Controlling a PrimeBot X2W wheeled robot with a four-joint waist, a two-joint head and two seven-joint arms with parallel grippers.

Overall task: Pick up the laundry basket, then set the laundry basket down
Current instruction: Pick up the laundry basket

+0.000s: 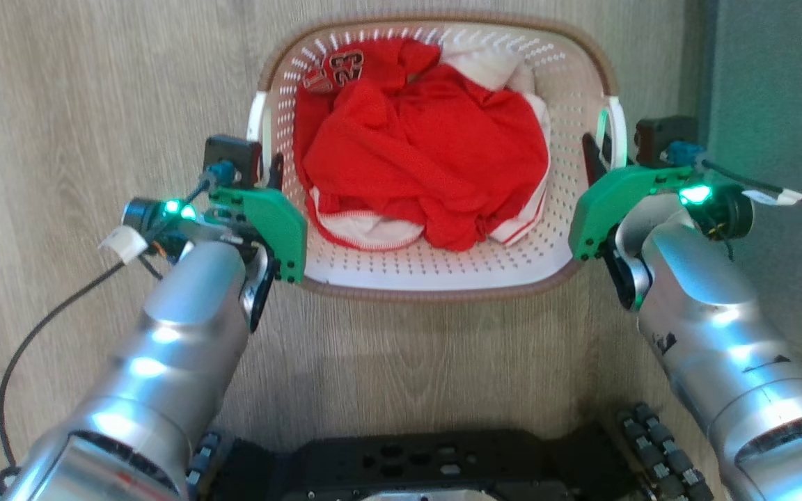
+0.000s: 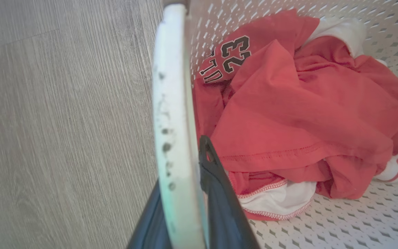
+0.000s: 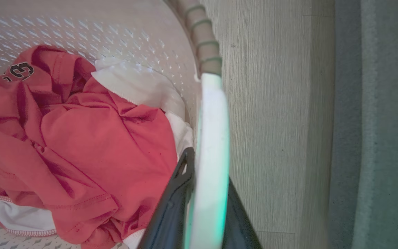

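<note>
The laundry basket (image 1: 443,287) is cream-white with perforated walls and a brown rim, and stands on the wood floor straight ahead in the head view. Red and white clothes (image 1: 422,160) fill it, one marked 23. My left gripper (image 1: 270,167) is shut on the basket's left white handle (image 2: 173,114), one dark finger (image 2: 216,186) inside the handle and one outside. On the opposite side my right gripper (image 1: 597,156) is shut on the right white handle (image 3: 212,138), with its inner finger (image 3: 174,204) against the clothes side.
The wood floor (image 1: 95,104) surrounds the basket. A grey-green surface (image 1: 777,69) runs along the right, close to my right wrist. My dark wheeled base (image 1: 408,466) sits just below the basket. Cables hang from both wrists.
</note>
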